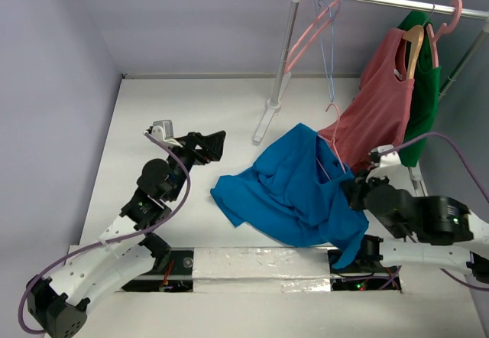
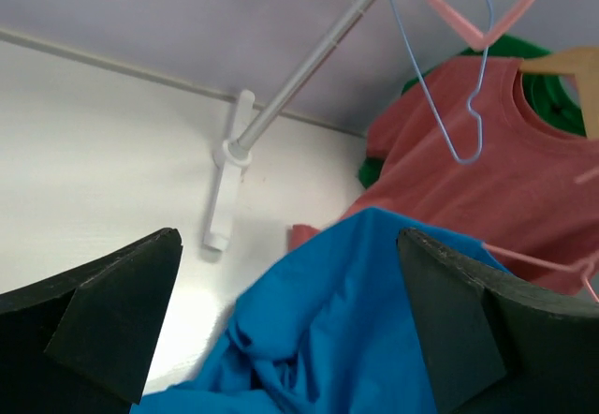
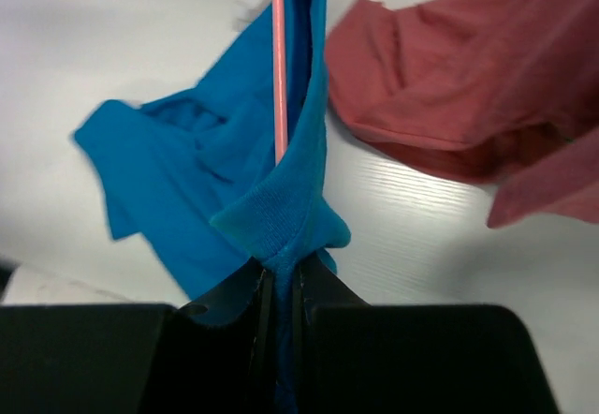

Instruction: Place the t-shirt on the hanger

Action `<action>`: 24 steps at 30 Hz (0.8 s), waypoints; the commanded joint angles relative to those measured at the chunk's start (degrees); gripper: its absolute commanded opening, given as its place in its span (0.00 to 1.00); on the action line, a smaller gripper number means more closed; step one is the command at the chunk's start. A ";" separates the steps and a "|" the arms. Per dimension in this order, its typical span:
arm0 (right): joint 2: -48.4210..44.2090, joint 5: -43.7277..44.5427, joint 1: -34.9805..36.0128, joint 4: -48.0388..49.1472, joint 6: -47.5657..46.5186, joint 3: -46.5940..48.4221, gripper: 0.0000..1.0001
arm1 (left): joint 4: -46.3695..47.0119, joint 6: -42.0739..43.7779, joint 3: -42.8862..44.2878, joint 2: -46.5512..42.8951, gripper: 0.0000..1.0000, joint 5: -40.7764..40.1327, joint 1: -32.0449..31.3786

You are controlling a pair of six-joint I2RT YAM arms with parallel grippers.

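Observation:
The bright blue t-shirt [image 1: 286, 193] lies crumpled on the white table, its right part lifted. My right gripper [image 1: 354, 193] is shut on a fold of its ribbed edge; the wrist view shows the fabric [image 3: 187, 180] pinched between the closed jaws [image 3: 281, 278]. The thin pink hanger [image 1: 335, 128] stands at the shirt's upper right with its hook up, and its bar [image 3: 278, 58] runs down into the shirt. My left gripper [image 1: 211, 147] is open and empty, just left of the shirt, facing it [image 2: 356, 320].
A white clothes rack stands at the back, with its post [image 1: 281, 70] and rail [image 1: 390, 1]. On it hang another pink hanger [image 1: 309, 32], a pale blue hanger [image 1: 330, 55], a salmon-red top [image 1: 378, 108] on a wooden hanger [image 1: 413, 47], and a dark green garment [image 1: 424, 101].

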 commanded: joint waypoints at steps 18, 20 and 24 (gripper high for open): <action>13.80 5.73 -22.08 17.36 -8.97 -3.36 0.00 | 5.59 1.24 -3.16 -2.75 0.99 5.03 0.16; 12.31 5.71 -23.01 19.68 -10.66 -4.86 0.00 | 5.42 1.68 -3.51 -3.28 0.99 4.94 0.16; 11.51 7.65 -23.53 26.87 -14.53 -5.65 0.00 | 6.99 1.94 -4.56 -3.90 0.99 5.03 0.16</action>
